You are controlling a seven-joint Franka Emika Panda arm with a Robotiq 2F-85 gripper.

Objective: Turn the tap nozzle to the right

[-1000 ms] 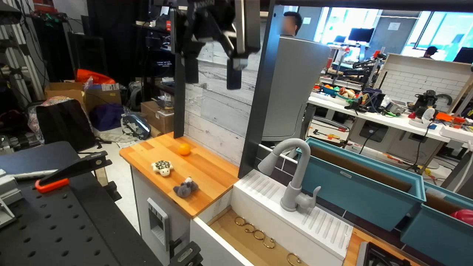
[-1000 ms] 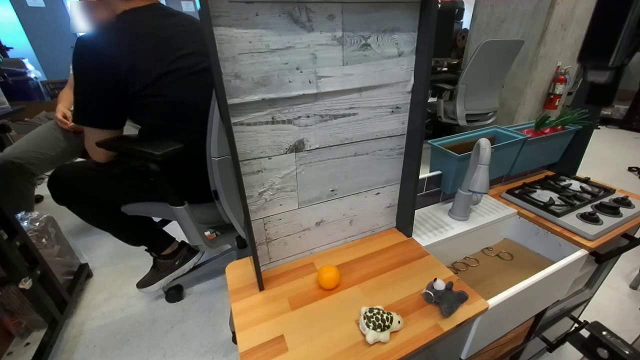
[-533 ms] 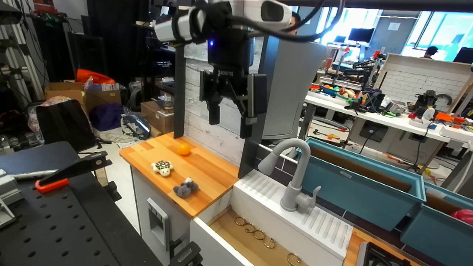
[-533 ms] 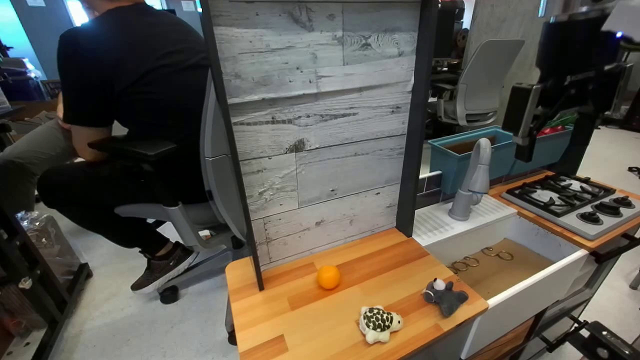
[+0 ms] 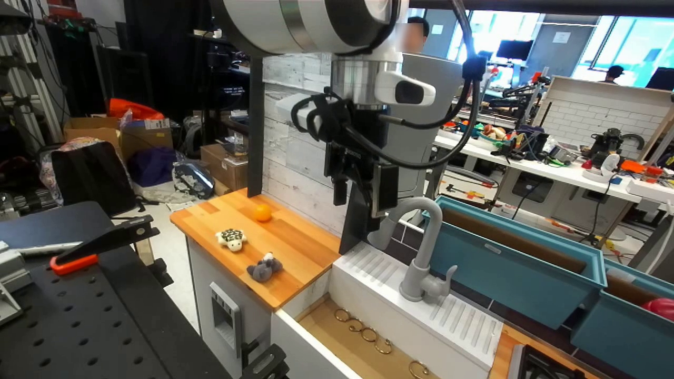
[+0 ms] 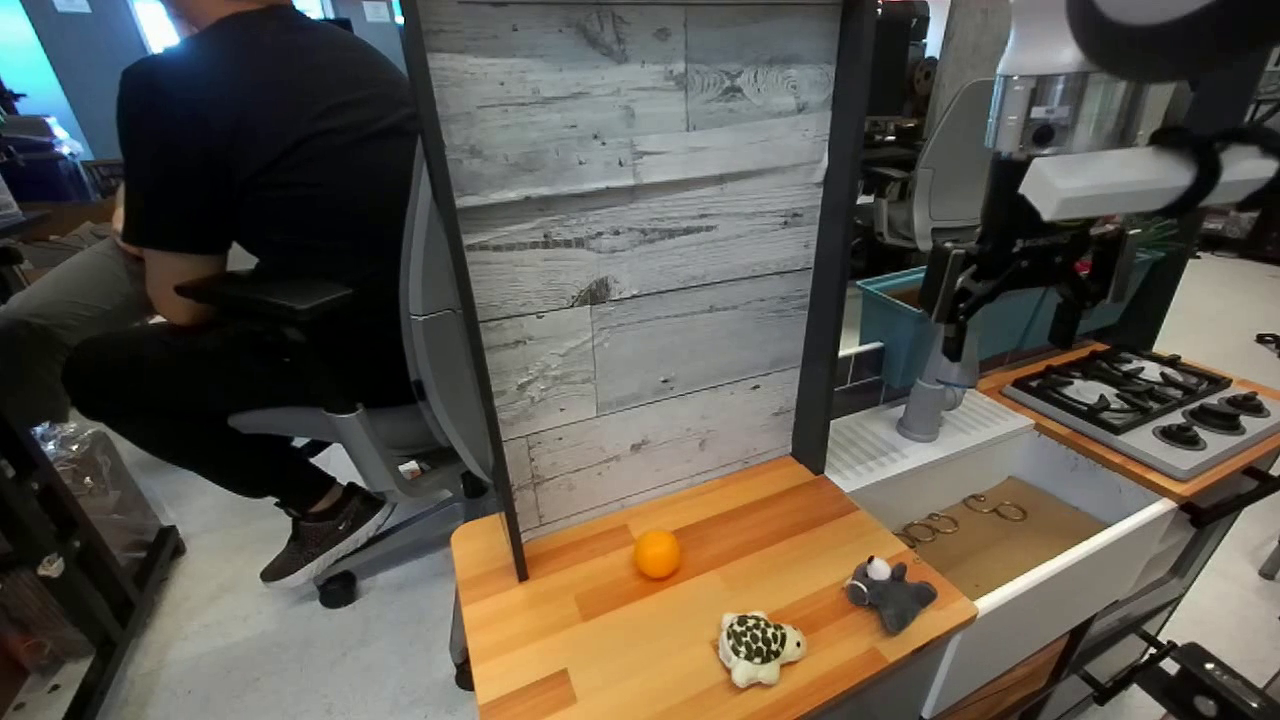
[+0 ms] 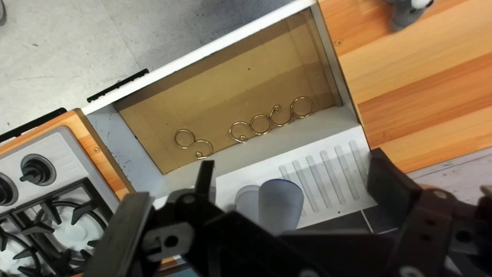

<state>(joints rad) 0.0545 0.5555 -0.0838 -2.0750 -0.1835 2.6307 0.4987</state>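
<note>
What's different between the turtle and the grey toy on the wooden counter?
Colour: the turtle is cream with a dark-patterned shell, while the grey toy is mostly plain grey with a white muzzle.
Spot: the grey toy lies close to the sink; the turtle lies farther from it.
Shared: both look like stuffed animals, seem about alike in size, and rest on the wooden counter.

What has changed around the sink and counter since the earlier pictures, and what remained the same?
The open hand has come down and closer to the tap nozzle, without grasping or releasing anything. The tap nozzle has not visibly turned, and the orange ball, turtle toy and grey plush toy stayed in place.
</note>
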